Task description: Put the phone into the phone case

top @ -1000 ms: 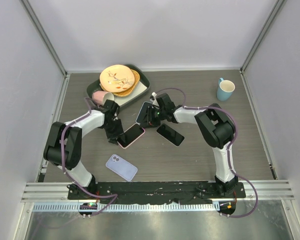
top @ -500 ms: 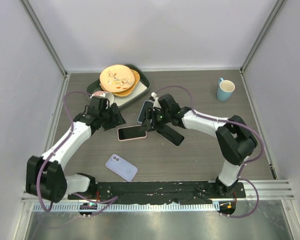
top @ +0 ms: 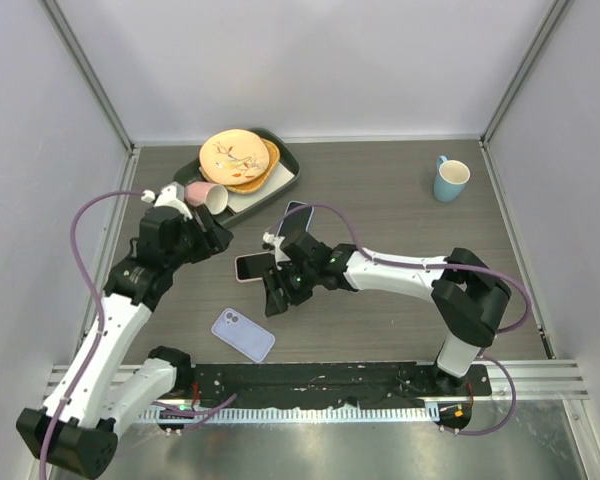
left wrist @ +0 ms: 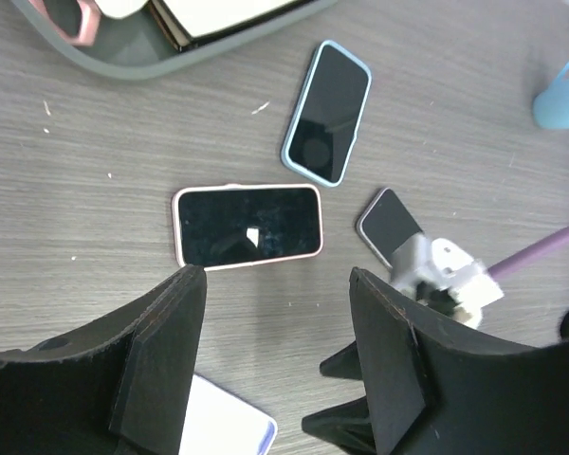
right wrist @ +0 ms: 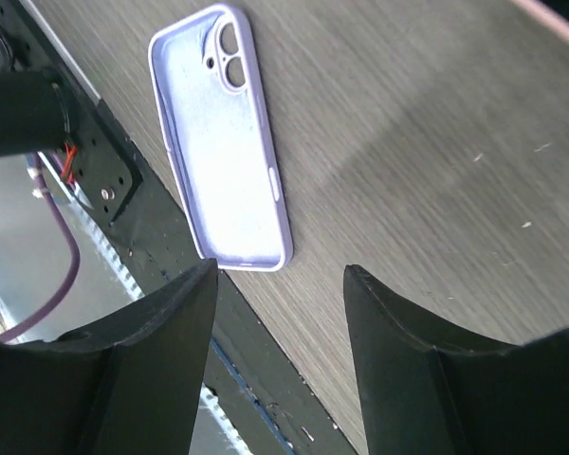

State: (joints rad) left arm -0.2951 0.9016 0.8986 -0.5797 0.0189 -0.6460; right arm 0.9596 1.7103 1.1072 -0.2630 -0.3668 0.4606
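The empty lavender phone case [top: 243, 334] lies hollow side up near the table's front edge, and it fills the upper left of the right wrist view [right wrist: 223, 142]. A bare dark phone [left wrist: 389, 224] lies flat, half hidden under the right arm. A phone with a pink rim [top: 252, 266] lies screen up between the arms [left wrist: 247, 226]. My left gripper [top: 217, 240] is open and empty, hovering left of that phone [left wrist: 277, 275]. My right gripper [top: 277, 295] is open and empty too, above the table just right of the lavender case [right wrist: 280, 273].
A blue-cased phone [top: 295, 213] lies behind the pink-rimmed one. A grey tray [top: 285, 172] with plates and a pink cup [top: 205, 194] stands at the back left. A blue mug [top: 450, 179] stands at the back right. The black base rail [right wrist: 123, 190] runs along the front edge.
Both grippers opened and drew away from the pink-rimmed phone, which turned from slanted to lying crosswise. The left arm pulled back left; the right gripper swung down toward the lavender case.
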